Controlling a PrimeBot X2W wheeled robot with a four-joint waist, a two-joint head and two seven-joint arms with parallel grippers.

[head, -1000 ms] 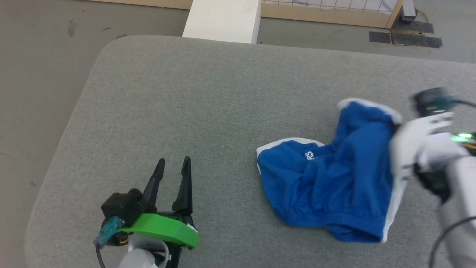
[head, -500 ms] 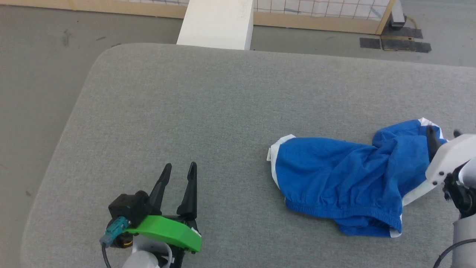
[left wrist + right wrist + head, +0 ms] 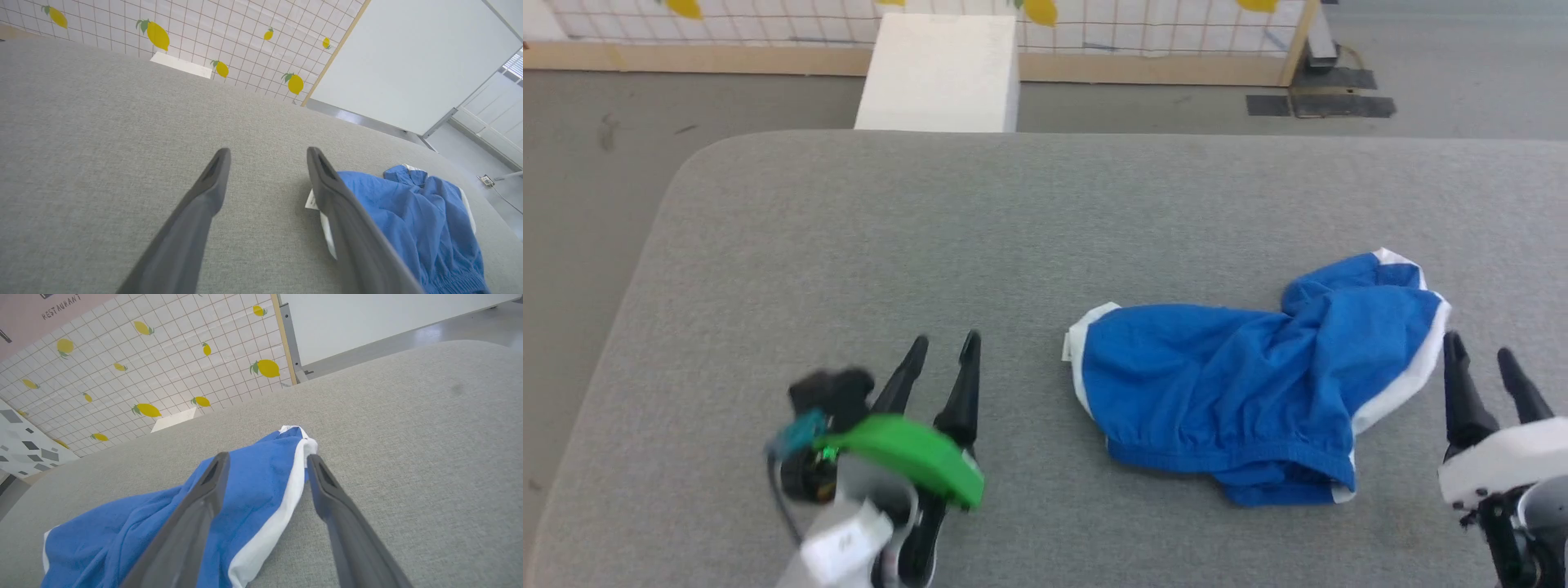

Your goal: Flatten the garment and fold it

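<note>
Right tool (image 3: 1476,346) splays beside the garment (image 3: 1225,384); wrist view catches RESTAURANT sign (image 3: 60,306).

Head looks down; both low wrist views share the garment (image 3: 1225,384).

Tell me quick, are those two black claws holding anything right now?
Left gripper: open, holding nothing.
Right gripper: open, holding nothing, beside the crumpled bright blue jersey shorts with white side stripes.

Bright even light — faint shadows, motion blur lower left
</note>
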